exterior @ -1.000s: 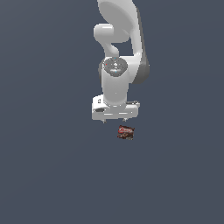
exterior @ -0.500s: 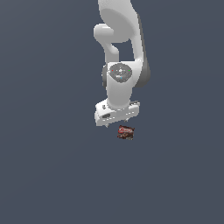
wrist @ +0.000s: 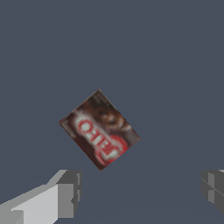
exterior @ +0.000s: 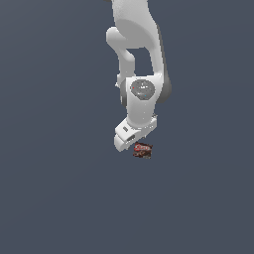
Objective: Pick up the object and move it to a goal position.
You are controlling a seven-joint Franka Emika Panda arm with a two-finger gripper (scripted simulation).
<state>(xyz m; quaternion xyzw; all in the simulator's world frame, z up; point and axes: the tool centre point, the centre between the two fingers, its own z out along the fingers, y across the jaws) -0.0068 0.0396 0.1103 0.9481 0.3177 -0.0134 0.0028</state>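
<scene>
The small dark brown-red block [exterior: 142,150] lies flat on the plain grey floor [exterior: 59,188], label side up, with reddish and white marks across its top face. No box, tray or other container shows in either view, and the block sits in the open on bare ground. In the exterior view the white arm [exterior: 141,59] reaches down from the top of the frame, and its gripper [exterior: 130,138] hangs just above the block, slightly toward the exterior view's left of it, not touching it. In the wrist view the block [wrist: 99,129] appears turned at an angle, ahead of the two grey fingertips [wrist: 70,192], which stand wide apart with nothing between them; the gripper [wrist: 142,190] holds nothing.
</scene>
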